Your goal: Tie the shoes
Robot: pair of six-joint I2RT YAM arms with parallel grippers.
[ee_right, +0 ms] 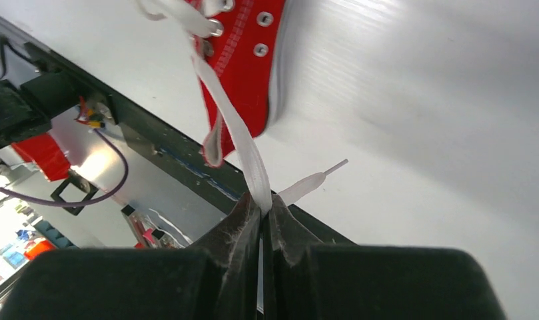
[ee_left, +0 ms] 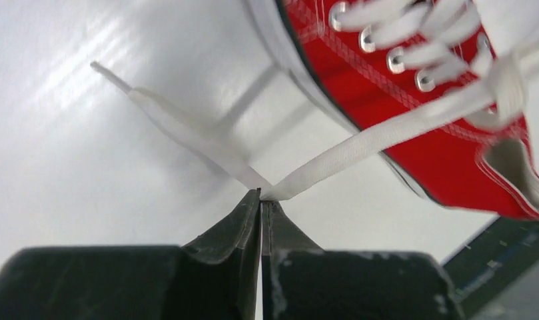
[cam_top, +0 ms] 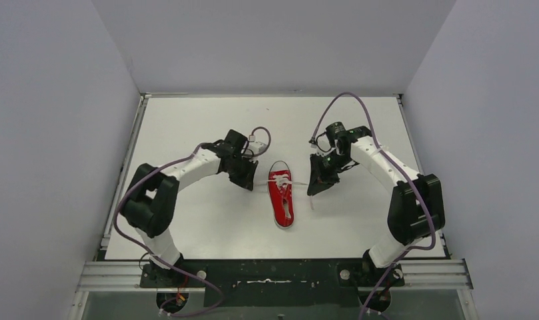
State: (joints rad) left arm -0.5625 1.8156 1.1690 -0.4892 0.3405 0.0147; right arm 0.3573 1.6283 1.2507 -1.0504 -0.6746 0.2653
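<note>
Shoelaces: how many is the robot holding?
2. The left lace is pinched in the left gripper, left of the shoe; the right lace is pinched in the right gripper, right of the shoe.

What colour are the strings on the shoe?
The laces are white; the left wrist view shows them best.

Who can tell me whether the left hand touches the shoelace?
Touching. The left wrist view shows the left hand shut on the shoelace, pinching it at its tips.
</note>
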